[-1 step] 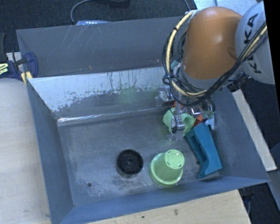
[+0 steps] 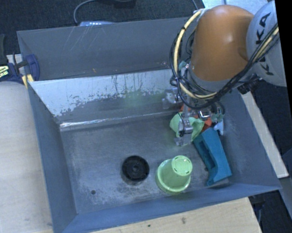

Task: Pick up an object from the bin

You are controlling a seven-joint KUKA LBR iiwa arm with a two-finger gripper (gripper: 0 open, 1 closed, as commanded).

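Gripper (image 2: 187, 130) noted low at 3 o'clock of the bin (image 2: 53, 154) floor; whether it is open or closed cannot be told. A pale green piece (image 2: 178, 123) is seen right at it, judged the likely pick. Blue block (image 2: 212, 155) lies just beside at 5 o'clock of the gripper, green cup (image 2: 175, 175) near at 7, black disc (image 2: 135, 168) well apart.

Risk: the block could be nudged or caught along with the piece. The floor is scuffed grey metal and the walls are sloped. Free room is left toward 9 o'clock.

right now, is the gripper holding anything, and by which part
Cannot be told: the gripper sits at a small pale green object beside the blue plastic block; any hold is hidden.
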